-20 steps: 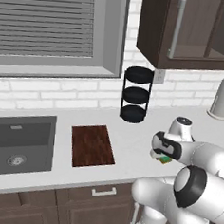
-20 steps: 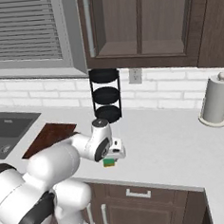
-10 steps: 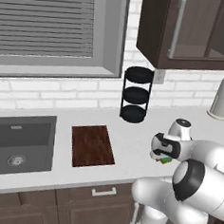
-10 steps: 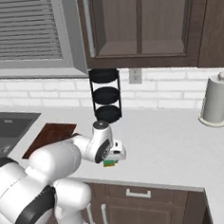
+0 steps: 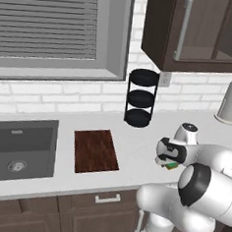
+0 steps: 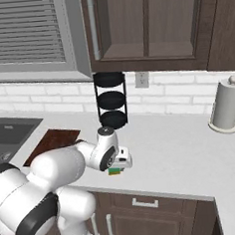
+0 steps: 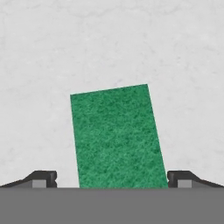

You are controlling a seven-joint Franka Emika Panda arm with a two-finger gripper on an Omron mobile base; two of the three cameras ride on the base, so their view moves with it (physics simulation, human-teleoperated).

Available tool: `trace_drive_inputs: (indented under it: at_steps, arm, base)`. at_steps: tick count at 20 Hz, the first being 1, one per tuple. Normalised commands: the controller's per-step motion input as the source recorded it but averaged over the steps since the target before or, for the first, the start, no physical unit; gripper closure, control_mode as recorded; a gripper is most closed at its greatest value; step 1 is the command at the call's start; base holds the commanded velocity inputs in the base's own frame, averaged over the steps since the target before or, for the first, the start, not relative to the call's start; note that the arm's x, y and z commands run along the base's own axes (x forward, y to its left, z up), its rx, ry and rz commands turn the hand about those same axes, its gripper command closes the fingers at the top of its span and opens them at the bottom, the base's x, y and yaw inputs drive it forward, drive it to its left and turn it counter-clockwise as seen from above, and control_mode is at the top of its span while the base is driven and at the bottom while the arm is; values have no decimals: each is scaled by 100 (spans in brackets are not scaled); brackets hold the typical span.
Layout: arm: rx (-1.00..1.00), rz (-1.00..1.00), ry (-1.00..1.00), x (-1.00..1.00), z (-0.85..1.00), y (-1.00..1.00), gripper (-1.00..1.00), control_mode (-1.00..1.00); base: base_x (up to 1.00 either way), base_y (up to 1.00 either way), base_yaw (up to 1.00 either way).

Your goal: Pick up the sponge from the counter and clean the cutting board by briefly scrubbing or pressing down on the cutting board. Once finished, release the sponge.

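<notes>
Between the spread fingertips (image 7: pixel 43 178), the sponge (image 7: pixel 117 136) lies lengthwise, slightly skewed.

A black three-tier rack (image 5: pixel 141 98) stood against the white brick wall (image 5: pixel 65 99). A paper towel roll (image 6: pixel 225 104) stood upright well to its right, and a dark grey sink (image 5: pixel 18 147) lay far left below the window blinds (image 5: pixel 46 21).

The hand (image 7: pixel 112 177) has sunk closer over the small green-topped rectangular sponge (image 7: pixel 117 135), and the white arm's elbow has swung slightly higher.
</notes>
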Motion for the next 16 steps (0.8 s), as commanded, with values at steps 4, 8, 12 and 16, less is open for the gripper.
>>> trace_drive_inputs:
  at_steps: [4,8,12,16]
  arm:
    - [0,0,0,0,-11,0,100,-100]
    - [0,0,0,0,-5,0,100,-100]
    - [0,0,0,0,0,0,100,-100]
    - [0,0,0,5,0,0,100,-100]
  base:
    - [0,0,0]
    - [0,0,0]
    - [0,0,0]
    - [0,0,0]
